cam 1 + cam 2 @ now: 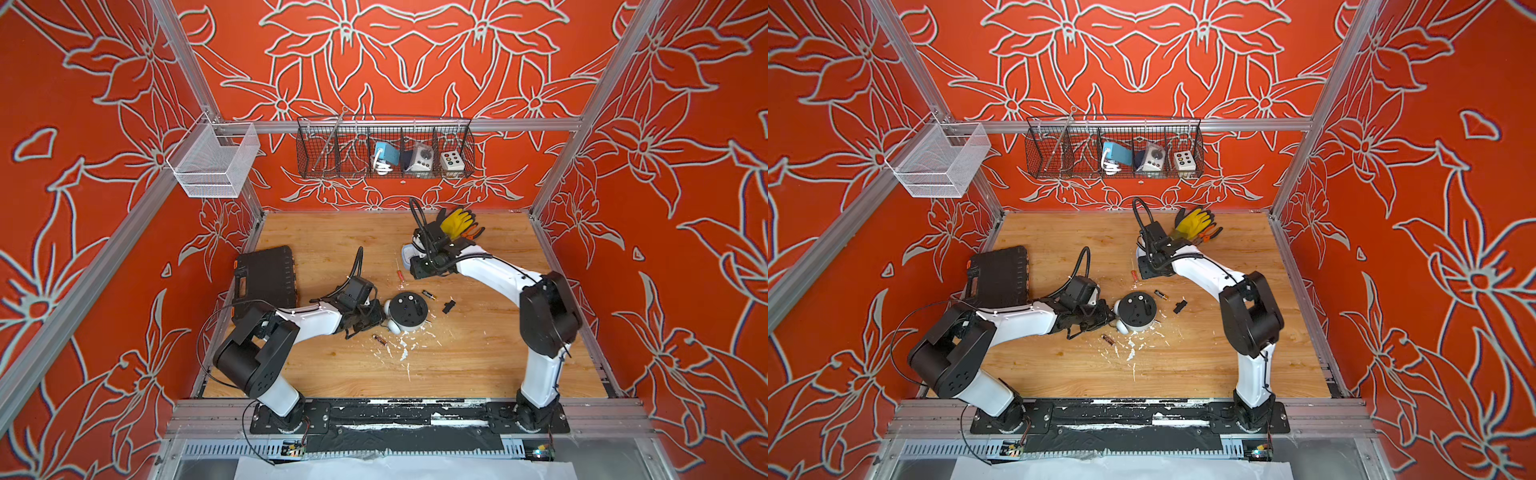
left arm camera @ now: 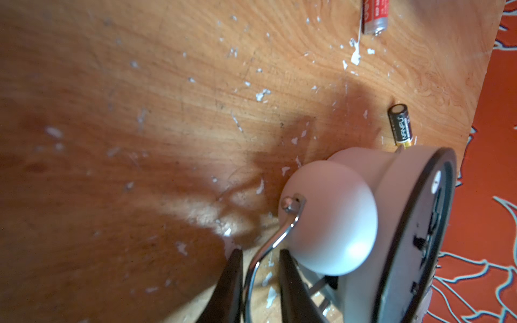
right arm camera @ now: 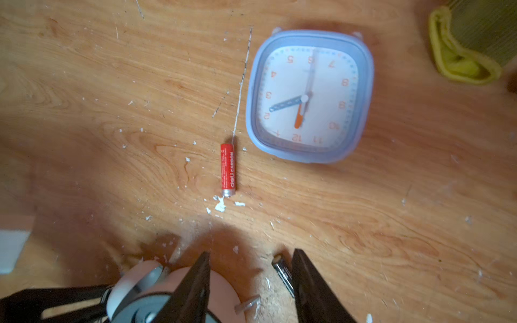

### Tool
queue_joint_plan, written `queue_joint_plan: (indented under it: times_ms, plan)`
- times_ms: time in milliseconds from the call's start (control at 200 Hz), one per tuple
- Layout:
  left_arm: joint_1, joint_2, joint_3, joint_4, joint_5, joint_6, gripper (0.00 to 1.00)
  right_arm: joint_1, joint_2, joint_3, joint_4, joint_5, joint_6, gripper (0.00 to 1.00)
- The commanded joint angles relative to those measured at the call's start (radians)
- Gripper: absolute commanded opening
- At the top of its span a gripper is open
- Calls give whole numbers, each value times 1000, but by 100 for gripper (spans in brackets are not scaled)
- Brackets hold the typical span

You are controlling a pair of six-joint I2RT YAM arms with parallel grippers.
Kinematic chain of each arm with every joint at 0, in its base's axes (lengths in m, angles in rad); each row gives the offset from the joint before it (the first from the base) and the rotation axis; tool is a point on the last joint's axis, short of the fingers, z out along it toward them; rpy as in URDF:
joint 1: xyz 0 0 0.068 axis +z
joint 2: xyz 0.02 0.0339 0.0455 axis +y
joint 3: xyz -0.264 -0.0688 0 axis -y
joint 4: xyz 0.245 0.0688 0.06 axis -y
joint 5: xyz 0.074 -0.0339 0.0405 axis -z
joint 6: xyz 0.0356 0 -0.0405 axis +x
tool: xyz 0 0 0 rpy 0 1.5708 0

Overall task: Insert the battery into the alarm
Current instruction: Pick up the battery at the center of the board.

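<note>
alarm (image 1: pixel 408 309) face-down mid-frame, cover (image 1: pixel 448 306) off at its right | black batt (image 1: pixel 429 295) loose just upper-right, not in | L gripper (image 2: pixel 260 251) straddles handle (image 2: pixel 291 226), pinch unclear | R gripper (image 3: pixel 251 251) apart, empty | your pick+insert left

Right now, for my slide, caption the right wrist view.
Open right gripper beside a black battery; red battery and square clock beyond.

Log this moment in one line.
alarm: face down on table | left gripper: part open around handle | right gripper: open, empty | black battery: loose on table, not inserted
</note>
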Motion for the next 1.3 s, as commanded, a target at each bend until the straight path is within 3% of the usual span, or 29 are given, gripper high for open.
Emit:
queue_joint_plan:
  times_ms: [0, 390, 761, 1091, 1296]
  plan:
    - [-2, 16, -21, -36, -16, 7, 22, 30, 98, 99, -79, 130, -36, 48]
    - [-3, 11, -23, -38, -24, 11, 23, 70, 338, 337, -161, 143, -61, 45]
    - [-3, 1, -34, -38, -31, 8, 22, 70, 428, 407, -199, 105, -64, 31]
    - [-2, -30, -38, -41, -31, 9, 21, 66, 356, 369, -144, 57, -40, 15]
    - [-2, -47, -31, -53, -46, 20, 23, 61, 260, 302, -60, 23, -27, 13]
